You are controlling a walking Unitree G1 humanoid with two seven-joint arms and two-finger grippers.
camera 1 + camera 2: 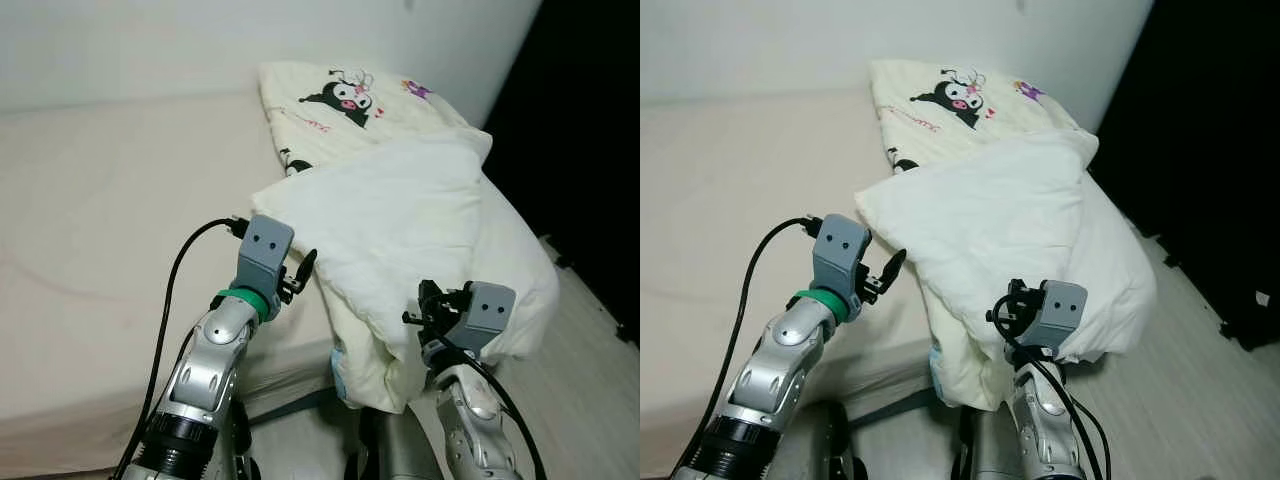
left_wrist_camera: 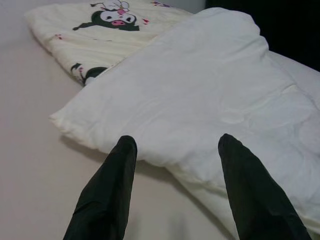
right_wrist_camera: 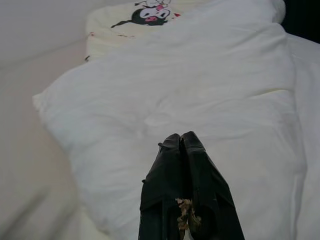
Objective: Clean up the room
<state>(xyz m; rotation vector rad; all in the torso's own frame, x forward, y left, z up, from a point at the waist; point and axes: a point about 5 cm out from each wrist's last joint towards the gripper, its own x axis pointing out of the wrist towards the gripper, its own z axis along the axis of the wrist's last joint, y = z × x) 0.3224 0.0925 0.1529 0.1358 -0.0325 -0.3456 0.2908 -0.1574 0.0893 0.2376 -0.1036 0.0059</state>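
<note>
While both silver arms reach forward over the edge of the bed (image 1: 90, 230), the left gripper (image 2: 172, 150) hovers with its two long black fingers spread wide apart, holding nothing. Just ahead of its tips lies the near corner of a folded white duvet (image 1: 400, 230), soft, puffy and faintly creased, its rounded edge lifted slightly off the smooth beige sheet. The right gripper (image 3: 181, 142) has its two fingers pressed together, tips touching, with a small brown crumpled scrap between them near their base; the duvet spreads under and beyond them, and part of it hangs over the bed's side next to that arm. Farther off from both grippers, past the duvet's far fold, lies its cream quilted side (image 1: 350, 105) with stitched lines and a printed black-and-pink cartoon figure, partly tucked beneath the white side. That makes one piece of bedding on one mattress. A black cable (image 1: 175, 290) loops from the left wrist's grey housing.
</note>
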